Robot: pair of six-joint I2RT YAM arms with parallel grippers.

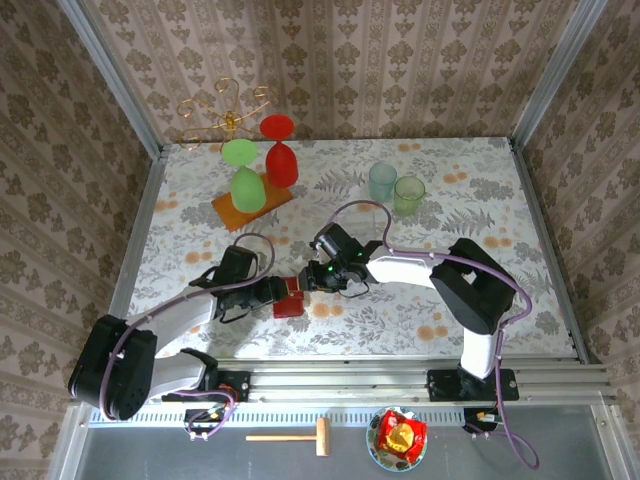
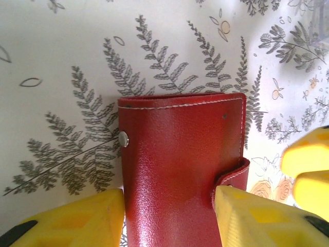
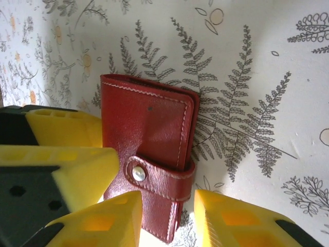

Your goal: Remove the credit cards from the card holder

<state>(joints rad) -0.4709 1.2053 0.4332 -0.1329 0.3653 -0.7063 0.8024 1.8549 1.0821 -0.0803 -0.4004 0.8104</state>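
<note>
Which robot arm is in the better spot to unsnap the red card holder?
Probably the right. The right gripper straddles the end with the snap tab, so it could pull that. The left gripper flanks the card holder on both sides, better for steadying it.

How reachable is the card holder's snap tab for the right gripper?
Probably yes: the snap tab lies uncovered at the right gripper's open fingertips; the left gripper grips only the card holder's sides.

A: What is cut off?
B: The card holder (image 2: 180, 170) is cropped at 6 o'clock in the left wrist view.
A: And its contents?
B: Concealed by the closed cover; whether credit cards are inside cannot be told.
</note>
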